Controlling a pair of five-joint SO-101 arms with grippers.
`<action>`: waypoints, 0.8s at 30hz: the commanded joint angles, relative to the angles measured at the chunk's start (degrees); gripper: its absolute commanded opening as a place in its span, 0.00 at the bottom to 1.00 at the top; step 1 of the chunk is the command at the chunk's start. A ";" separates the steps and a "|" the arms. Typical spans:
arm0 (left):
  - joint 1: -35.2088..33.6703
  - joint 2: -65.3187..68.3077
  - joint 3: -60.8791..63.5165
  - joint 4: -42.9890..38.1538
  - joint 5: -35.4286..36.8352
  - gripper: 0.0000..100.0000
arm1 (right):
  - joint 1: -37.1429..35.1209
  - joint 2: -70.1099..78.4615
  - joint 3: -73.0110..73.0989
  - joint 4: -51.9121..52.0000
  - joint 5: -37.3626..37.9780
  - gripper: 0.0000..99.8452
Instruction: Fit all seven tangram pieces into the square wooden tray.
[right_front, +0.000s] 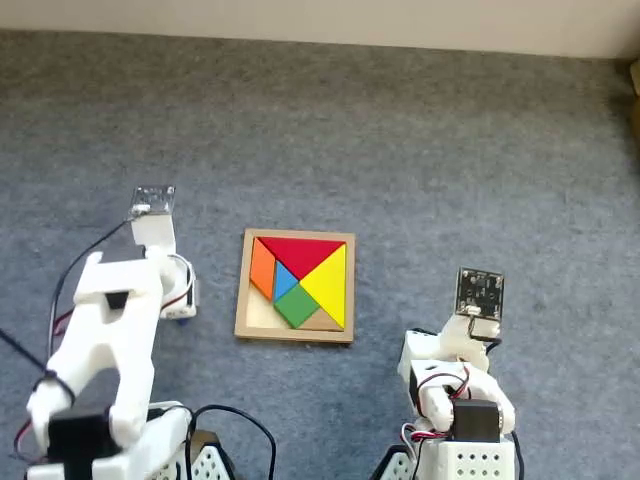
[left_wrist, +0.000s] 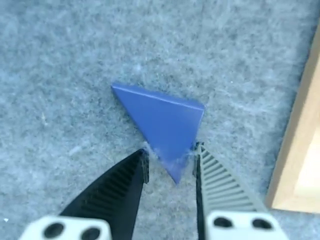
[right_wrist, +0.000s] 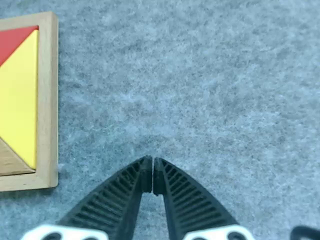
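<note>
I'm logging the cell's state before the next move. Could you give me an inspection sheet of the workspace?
Surface: grey carpet, flat.
Job's things: square wooden tray mid-table, holding coloured pieces, with a bare gap at one corner; blue triangle lies on the carpet beside the tray.
Clutter: nothing seen.
Grippers: left gripper open, straddling the blue triangle's corner; right gripper shut over bare carpet beside the tray.
Cables: black cable loops by the arm bases.
Surroundings: pale wall beyond the carpet.

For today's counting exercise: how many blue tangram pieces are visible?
2. A small blue triangle sits in the wooden tray beside the orange piece; a larger blue triangle lies on the carpet outside it, at the left tool. The arm might hide more.
</note>
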 joint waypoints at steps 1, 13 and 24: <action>1.10 -5.58 1.10 -1.14 -0.70 0.15 | 0.57 -0.66 6.81 0.22 -0.44 0.02; 3.65 -6.37 1.19 -0.88 -0.97 0.15 | 0.57 -0.66 6.81 0.22 -0.44 0.02; 7.34 -6.46 0.84 -0.88 -4.57 0.15 | 0.57 -0.66 6.81 0.22 -0.44 0.02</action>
